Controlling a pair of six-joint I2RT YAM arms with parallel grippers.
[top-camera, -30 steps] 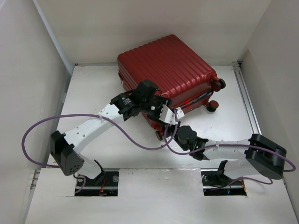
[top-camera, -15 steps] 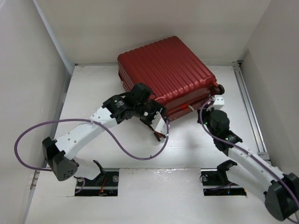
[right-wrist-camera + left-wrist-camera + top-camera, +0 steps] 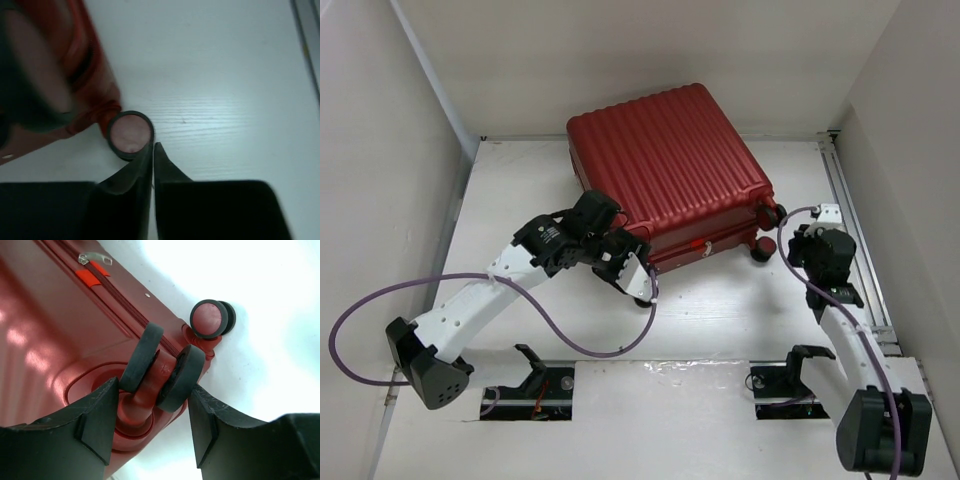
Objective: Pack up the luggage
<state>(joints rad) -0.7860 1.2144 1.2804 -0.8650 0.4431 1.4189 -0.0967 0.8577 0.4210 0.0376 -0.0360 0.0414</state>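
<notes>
We are straddling a caster wheel point(image 3: 162, 371) of the luggage point(image 3: 665, 165) with left gripper point(image 3: 152, 392) spread; right gripper point(image 3: 153, 152) pinched closed, empty | risk, we are judging: wheel swivelling, slipping out.

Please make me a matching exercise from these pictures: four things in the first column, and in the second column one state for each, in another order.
Column 1
1. left pincer
2. right pincer
3. luggage
4. zipper pull

Column 2
A. closed, lying flat on the table
B. silver, beside an orange tab
C. open, with a double wheel between its fingers
D. shut, its tips beside a wheel

Pairs: 1-C, 2-D, 3-A, 4-B
</notes>
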